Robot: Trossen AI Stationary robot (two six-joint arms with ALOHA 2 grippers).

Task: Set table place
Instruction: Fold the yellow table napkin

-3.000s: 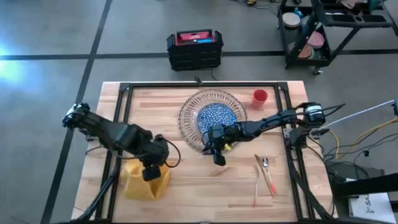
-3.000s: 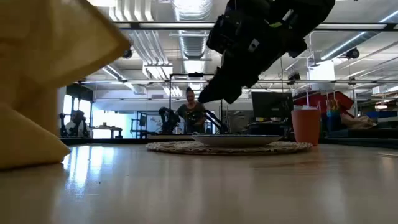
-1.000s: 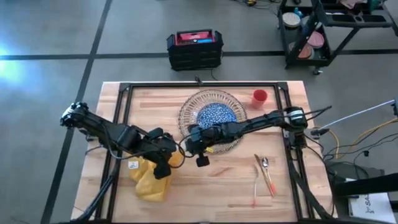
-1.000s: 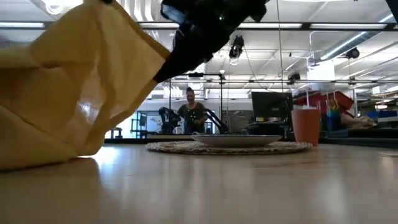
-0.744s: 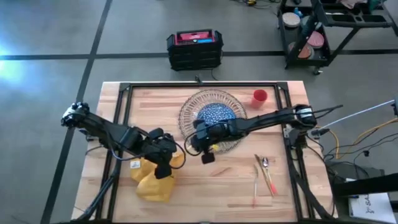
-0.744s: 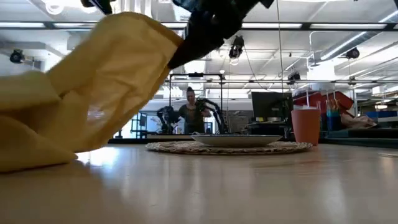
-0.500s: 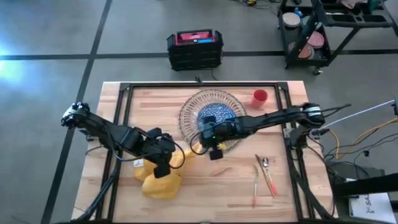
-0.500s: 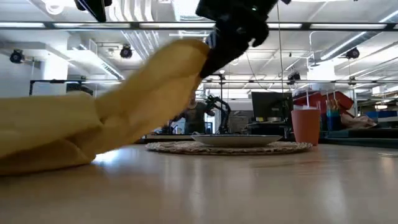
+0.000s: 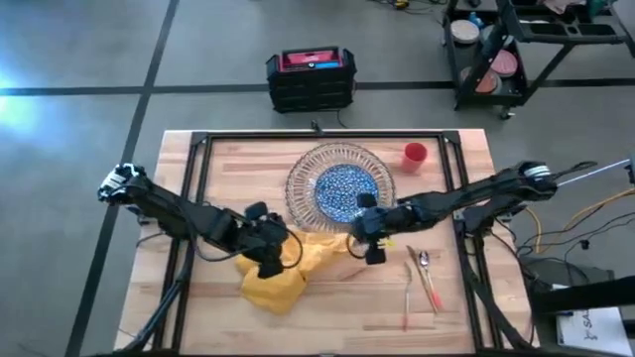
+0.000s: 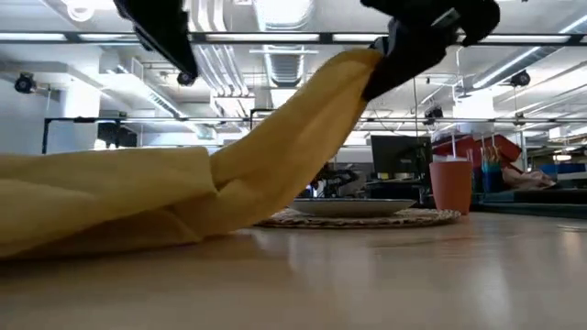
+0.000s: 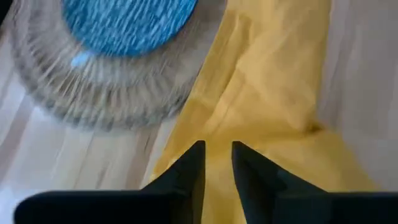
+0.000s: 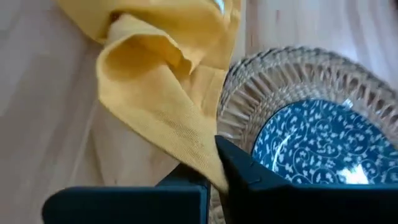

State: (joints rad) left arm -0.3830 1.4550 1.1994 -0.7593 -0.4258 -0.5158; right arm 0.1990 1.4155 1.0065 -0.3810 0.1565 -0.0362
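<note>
The yellow napkin (image 9: 280, 276) lies bunched on the table (image 9: 327, 322) near the front of the round woven placemat (image 9: 298, 188), which carries the blue-patterned plate (image 9: 342, 188). One end of the napkin rises to my right gripper (image 9: 365, 238), which is shut on it. My left gripper (image 11: 217, 155) hovers over the napkin's bulk with a narrow gap between its fingers; in the low view its fingertip (image 10: 188, 69) stands clear above the cloth. The red cup (image 9: 414, 154) stands at the far right. The orange-handled cutlery (image 9: 425, 280) lies at the near right. My right gripper pinches the napkin's right end (image 12: 202, 163) between its two fingers, which slant down from the table's right side. A bunched fold goes in; how many layers, I cannot tell. That end is lifted clear (image 10: 362, 64), and the cloth slopes down fairly taut to the bulk on the table (image 10: 110, 202).
A black frame (image 9: 198, 169) runs around the tabletop. A black crate (image 9: 311, 77) stands on the floor beyond the far edge, and a wheeled cart (image 9: 516, 50) at the far right. Bare wood shows along the near edge.
My right gripper has carried the napkin's end toward the table's right edge, past the front of the plate, drawing the cloth out long. The napkin's bulk has sunk away from my left gripper onto the table and slid right. My left gripper has also shifted right.
</note>
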